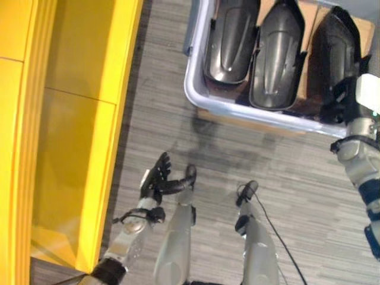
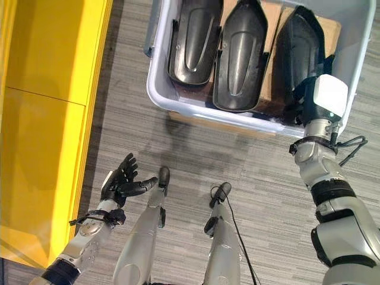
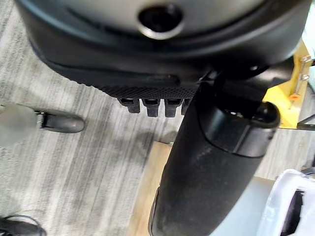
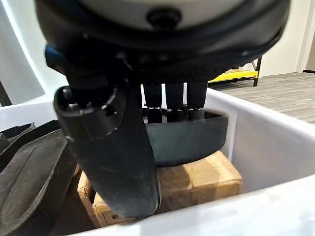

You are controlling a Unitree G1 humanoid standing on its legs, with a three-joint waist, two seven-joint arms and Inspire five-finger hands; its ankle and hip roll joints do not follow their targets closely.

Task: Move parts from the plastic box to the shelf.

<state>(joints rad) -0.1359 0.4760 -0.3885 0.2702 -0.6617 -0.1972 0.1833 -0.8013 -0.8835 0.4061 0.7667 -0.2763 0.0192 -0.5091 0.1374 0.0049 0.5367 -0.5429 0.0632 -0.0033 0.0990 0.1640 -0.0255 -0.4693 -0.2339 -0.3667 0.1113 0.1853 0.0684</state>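
Note:
A pale plastic box (image 1: pixel 196 89) stands on the floor ahead and holds three dark moulded parts side by side: a left part (image 1: pixel 231 35), a middle part (image 1: pixel 278 53) and a right part (image 1: pixel 332 47). My right hand (image 2: pixel 307 89) reaches into the box at the right part's near end. In the right wrist view its fingers (image 4: pixel 174 103) hook over the rim of that part (image 4: pixel 187 140) and the thumb (image 4: pixel 113 157) lies along its outer side. My left hand (image 1: pixel 157 178) hangs low over the carpet beside the yellow shelf (image 1: pixel 71 119), open, palm facing inward and holding nothing.
A brown cardboard package (image 4: pixel 197 182) lies inside the box under the parts. The box rests on a brown base (image 1: pixel 237 122). Grey carpet (image 1: pixel 160 107) runs between the shelf and the box.

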